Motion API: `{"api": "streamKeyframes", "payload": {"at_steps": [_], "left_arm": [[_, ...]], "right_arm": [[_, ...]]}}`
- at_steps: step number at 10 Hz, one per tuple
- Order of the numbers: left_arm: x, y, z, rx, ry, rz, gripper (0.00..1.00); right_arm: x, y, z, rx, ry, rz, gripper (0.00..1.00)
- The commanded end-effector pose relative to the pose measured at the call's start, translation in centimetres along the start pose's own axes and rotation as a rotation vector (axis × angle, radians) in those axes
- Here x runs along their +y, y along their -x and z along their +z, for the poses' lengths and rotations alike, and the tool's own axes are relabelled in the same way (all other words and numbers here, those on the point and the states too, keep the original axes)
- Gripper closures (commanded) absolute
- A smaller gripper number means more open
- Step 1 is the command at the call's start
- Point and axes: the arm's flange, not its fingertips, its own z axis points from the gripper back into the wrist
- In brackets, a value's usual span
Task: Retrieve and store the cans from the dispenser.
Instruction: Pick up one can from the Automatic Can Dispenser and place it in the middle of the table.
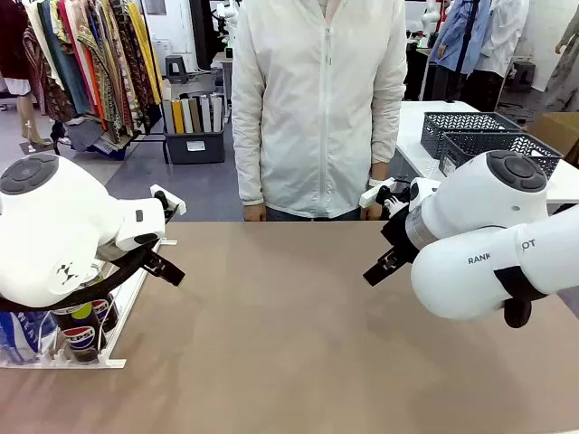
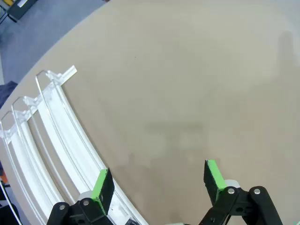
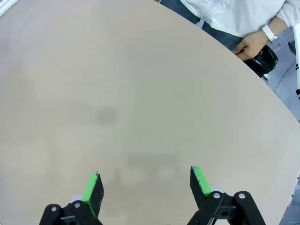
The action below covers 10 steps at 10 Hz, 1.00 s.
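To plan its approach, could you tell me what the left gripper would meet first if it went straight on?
The left gripper would most likely meet bare table first; the dispenser lies just beside one finger, though depth is unclear.

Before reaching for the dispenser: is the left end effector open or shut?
Open. The left end effector has its green pads wide apart over the table, with nothing between them.

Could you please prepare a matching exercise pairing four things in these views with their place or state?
1 left gripper
2 cans
3 mesh baskets
4 person's hand

a in the dispenser
b at the table's far edge
c open, beside the dispenser's rails
d on the white table behind

Pairs: 1-c, 2-a, 3-d, 4-b
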Motion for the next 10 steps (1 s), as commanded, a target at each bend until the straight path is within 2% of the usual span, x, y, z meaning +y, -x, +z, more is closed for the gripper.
{"api": "streamKeyframes", "payload": {"at_steps": [1, 10], "left_arm": [[0.00, -0.01, 0.02, 0.000, 0.000, 0.000, 0.00], [0.00, -0.01, 0.02, 0.000, 0.000, 0.000, 0.00]], "right_arm": [[0.00, 0.00, 0.00, 0.000, 0.000, 0.000, 0.00], [0.00, 0.00, 0.00, 0.000, 0.000, 0.000, 0.00]]}}
